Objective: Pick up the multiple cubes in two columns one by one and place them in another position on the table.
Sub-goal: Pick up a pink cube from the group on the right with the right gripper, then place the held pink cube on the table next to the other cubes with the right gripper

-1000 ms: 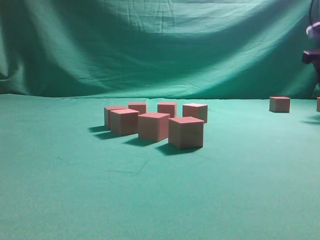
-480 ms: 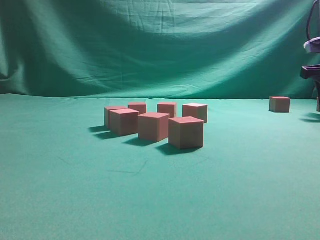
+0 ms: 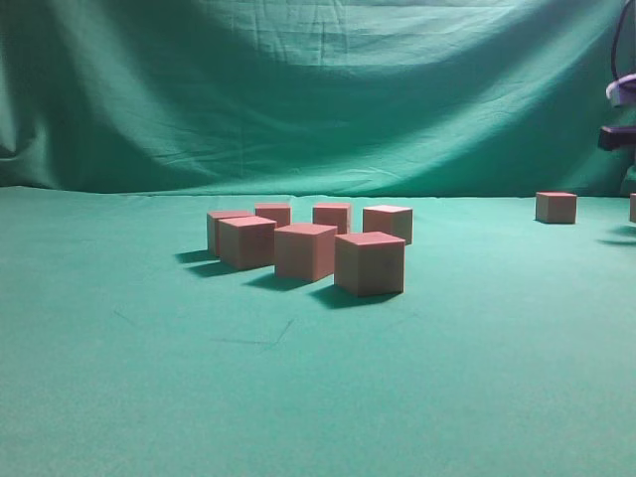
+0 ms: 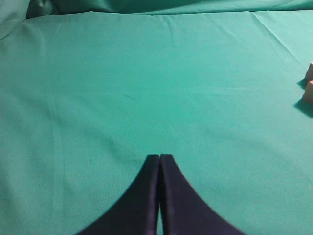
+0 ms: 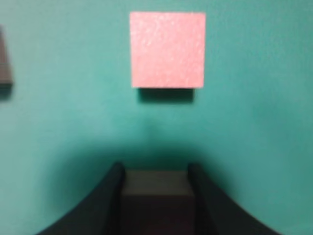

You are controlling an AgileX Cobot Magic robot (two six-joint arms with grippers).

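The right hand (image 5: pixel 155 196) is clamped on a dark cube (image 5: pixel 155 188); a pink cube (image 5: pixel 167 49) lies ahead on the bench (image 5: pixel 254 122). The left hand (image 4: pixel 160 166) is pressed together, empty.

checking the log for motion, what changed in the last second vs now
Only the arm at the right edge shifted a little: its dark part went down, then up slightly. Nothing visibly taken or let go. In the right wrist view the right hand has a cube between its fingers. The cluster of cubes and the far cube stayed put.
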